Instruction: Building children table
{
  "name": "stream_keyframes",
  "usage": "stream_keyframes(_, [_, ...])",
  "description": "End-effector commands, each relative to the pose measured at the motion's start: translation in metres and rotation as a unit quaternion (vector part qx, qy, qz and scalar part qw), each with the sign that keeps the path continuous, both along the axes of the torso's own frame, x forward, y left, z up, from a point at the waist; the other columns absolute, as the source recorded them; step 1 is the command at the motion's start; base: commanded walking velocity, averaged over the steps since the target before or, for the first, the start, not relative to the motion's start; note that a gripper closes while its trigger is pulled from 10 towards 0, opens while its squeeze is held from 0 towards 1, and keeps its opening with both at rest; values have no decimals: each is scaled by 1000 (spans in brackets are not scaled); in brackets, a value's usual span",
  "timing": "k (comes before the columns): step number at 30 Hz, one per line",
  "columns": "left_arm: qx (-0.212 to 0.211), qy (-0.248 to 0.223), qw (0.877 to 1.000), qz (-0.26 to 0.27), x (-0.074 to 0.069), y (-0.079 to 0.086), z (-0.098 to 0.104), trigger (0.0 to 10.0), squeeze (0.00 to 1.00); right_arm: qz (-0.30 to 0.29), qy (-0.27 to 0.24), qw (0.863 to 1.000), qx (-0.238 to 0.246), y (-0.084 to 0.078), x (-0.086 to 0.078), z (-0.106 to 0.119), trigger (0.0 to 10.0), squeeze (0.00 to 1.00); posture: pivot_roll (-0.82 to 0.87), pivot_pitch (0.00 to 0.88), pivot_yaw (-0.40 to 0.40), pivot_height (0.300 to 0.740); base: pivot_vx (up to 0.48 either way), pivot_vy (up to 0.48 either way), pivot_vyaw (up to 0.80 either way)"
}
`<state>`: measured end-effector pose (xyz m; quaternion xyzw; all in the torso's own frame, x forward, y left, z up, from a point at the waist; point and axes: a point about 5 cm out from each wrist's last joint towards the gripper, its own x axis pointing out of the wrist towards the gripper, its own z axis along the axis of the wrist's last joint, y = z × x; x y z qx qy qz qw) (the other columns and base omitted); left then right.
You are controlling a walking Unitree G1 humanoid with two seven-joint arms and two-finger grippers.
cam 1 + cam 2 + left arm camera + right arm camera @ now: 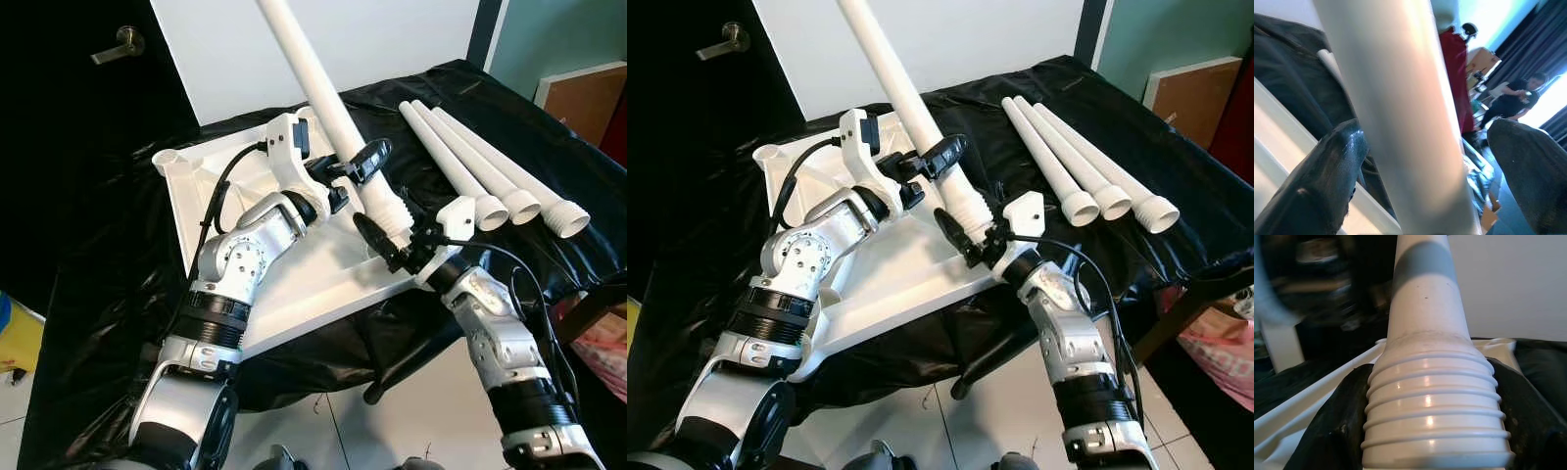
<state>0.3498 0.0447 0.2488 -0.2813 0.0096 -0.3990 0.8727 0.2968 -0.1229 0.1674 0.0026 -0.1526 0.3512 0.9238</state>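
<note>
A white tabletop lies upside down on a black sheet that covers the table, one corner socket showing at its far left. The left gripper is above the tabletop, its two black fingers set either side of the smooth shaft of a white leg, which rises tilted up and away toward the wall. In the left wrist view one finger touches the shaft and the other stands a little off it, so I cannot tell if the grip is firm. Just below, the right gripper is clamped on the leg's ribbed, threaded end, its fingers pressed to both sides of the ridges, with that end near the tabletop's near right corner. Farther right, three more legs lie side by side on the sheet, touching one another, threaded ends toward the robot. A person stands far off in the room.
</note>
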Motion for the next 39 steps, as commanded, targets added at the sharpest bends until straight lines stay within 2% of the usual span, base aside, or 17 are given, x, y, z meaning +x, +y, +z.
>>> stream_keyframes(1, [-38,-75,989,-122,-6,0,12,10000,0,23,0,1000,-3,6,-6,-1,10000,0,-202,0,82,740,0,0,0])
stream_keyframes(3, [-35,-69,991,-111,0,5,15,10000,0,27,6,1000,-5,7,-9,-5,10000,0,-196,0,81,740,0,0,0])
stream_keyframes(5, [-14,-67,995,-78,14,21,24,10000,0,33,18,999,-13,7,-16,-12,10000,0,-187,0,80,740,0,0,0])
stream_keyframes(9, [-11,-68,995,-70,18,26,29,10000,0,33,20,999,-15,7,-16,-14,10000,0,-187,0,80,740,0,0,0])
stream_keyframes(12, [-5,-57,997,-46,25,36,35,10000,0,34,22,999,-18,8,-16,-16,10000,0,-180,0,81,740,0,0,0])
stream_keyframes(16, [23,-56,998,-23,31,45,37,10000,0,36,23,999,-22,10,-17,-18,10000,0,-173,0,83,740,0,0,0])
stream_keyframes(17, [24,-53,998,-21,32,45,36,4745,0,37,23,999,-23,11,-17,-18,10000,0,-170,0,82,740,0,0,0])
stream_keyframes(19, [24,-53,998,-21,32,45,36,4745,0,37,23,999,-23,11,-17,-18,10000,0,-170,0,82,740,0,0,0])
stream_keyframes(20, [20,-47,998,-23,30,44,35,0,0,38,22,999,-23,12,-16,-17,10000,0,-168,0,81,740,0,0,0])
stream_keyframes(27, [-3,-41,999,-13,31,48,40,0,0,31,18,999,-23,14,-12,-16,10000,0,-147,0,71,740,0,0,0])
stream_keyframes(34, [0,-42,999,5,35,52,49,0,0,6,25,1000,-3,14,-3,-10,10000,0,-134,0,72,740,0,0,0])
stream_keyframes(35, [8,-51,999,4,33,51,53,4941,0,-1,25,1000,4,14,-1,-8,10000,0,-132,0,77,740,0,0,0])
stream_keyframes(36, [8,-51,999,4,33,51,53,4941,0,-1,25,1000,4,14,-1,-8,10000,0,-132,0,77,740,0,0,0])
stream_keyframes(37, [13,-60,998,4,32,50,58,10000,0,-9,22,1000,13,13,1,-4,10000,937,-129,0,78,740,0,0,0])
stream_keyframes(38, [16,-71,997,5,30,48,64,10000,0,-12,19,1000,20,12,2,-1,10000,1000,-129,0,78,740,0,0,0])
stream_keyframes(39, [16,-71,997,5,30,48,64,10000,0,-12,19,1000,20,12,2,-1,10000,1000,-129,0,78,740,0,0,0])
